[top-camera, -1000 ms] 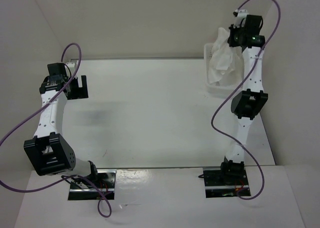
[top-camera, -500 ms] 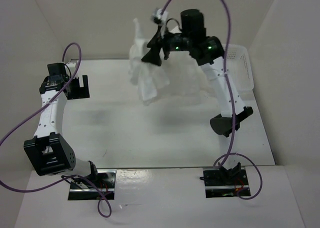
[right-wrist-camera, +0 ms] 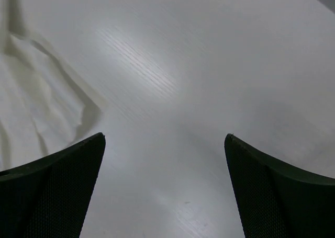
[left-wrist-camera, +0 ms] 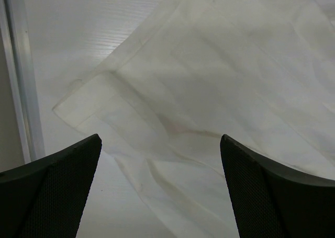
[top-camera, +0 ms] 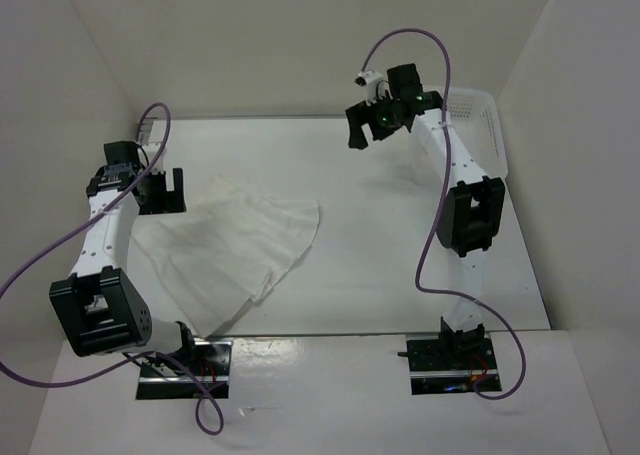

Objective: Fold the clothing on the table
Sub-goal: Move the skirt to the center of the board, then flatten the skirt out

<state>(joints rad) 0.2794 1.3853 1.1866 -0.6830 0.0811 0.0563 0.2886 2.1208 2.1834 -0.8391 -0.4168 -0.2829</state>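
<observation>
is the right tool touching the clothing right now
Apart. The top view shows the right tool open near the far edge, with bare table between it and the clothing lying at left.

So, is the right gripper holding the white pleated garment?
No, the right gripper is open and empty; the white pleated garment lies on the table.

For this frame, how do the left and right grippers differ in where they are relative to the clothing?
The left gripper is by the clothing's far left corner, while the right gripper is over bare table near the far edge, apart from the fabric. The left wrist view is mostly fabric. The right wrist view is mostly table, with fabric only at its left side. Both grippers have open jaws and hold nothing.
</observation>
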